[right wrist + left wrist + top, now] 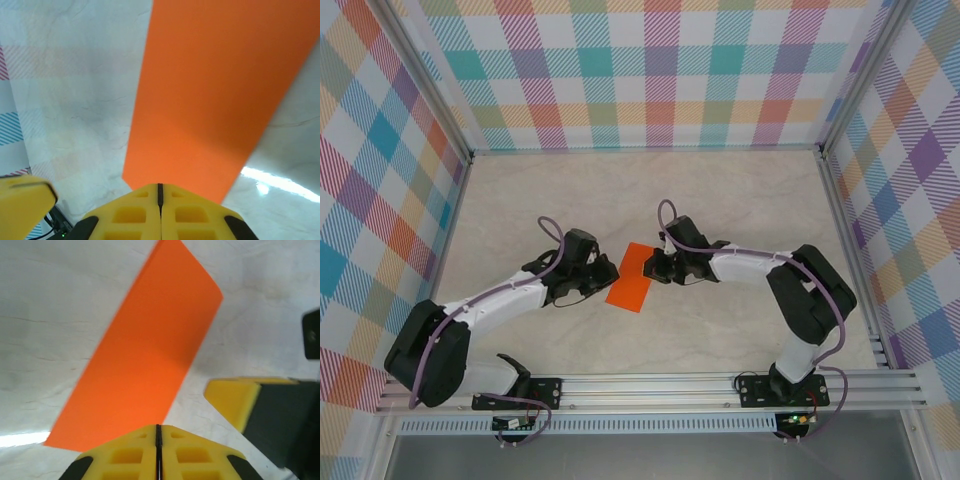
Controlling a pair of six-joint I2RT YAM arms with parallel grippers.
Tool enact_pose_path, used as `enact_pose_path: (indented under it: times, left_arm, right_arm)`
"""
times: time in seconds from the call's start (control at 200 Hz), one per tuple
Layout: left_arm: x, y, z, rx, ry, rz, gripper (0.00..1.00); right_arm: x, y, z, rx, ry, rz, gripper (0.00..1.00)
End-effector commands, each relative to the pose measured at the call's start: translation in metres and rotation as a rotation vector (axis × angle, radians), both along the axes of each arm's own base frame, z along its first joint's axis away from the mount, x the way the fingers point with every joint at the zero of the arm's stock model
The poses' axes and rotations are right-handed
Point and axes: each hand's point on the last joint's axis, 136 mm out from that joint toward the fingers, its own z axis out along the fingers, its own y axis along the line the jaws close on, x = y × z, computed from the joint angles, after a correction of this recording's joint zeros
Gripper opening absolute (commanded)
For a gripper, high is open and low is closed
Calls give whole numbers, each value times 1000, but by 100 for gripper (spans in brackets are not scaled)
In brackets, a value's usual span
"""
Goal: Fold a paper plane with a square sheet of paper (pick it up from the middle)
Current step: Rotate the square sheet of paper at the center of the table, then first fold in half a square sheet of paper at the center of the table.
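The orange sheet of paper (634,277) lies flat on the pale tabletop as a narrow rectangle, apparently folded in half. My left gripper (608,270) is shut, its tips at the sheet's left long edge. In the left wrist view the paper (145,355) stretches away from the closed yellow tips of the left gripper (158,427). My right gripper (655,265) is shut at the paper's right long edge. In the right wrist view the paper (215,90) runs up from under the right gripper (160,186). I cannot tell whether either pinches the paper.
The pale marbled table (650,190) is walled by checked panels (650,90) on three sides, with an aluminium rail (650,385) along the near edge. A yellow finger of the right gripper (232,400) shows close by in the left wrist view.
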Motion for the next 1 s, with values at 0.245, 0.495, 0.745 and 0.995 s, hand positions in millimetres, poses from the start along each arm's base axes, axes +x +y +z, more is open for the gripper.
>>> enact_pose_path:
  times: [0.245,0.495,0.745,0.995]
  left_arm:
    - [-3,-57,-27,-90,87,-121,1]
    - [-10,-67,-45,-93,140,-149,0]
    - [-18,-67,-64,-47,182,-160,0]
    - [-35,-45,-90,46,250,-136,0]
  right_arm:
    - [5,4,-16,23,40,110,0]
    - [4,4,-30,18,79,122,0]
    - [4,3,-38,9,95,130,0]
    - [7,-6,-48,-42,95,126,0]
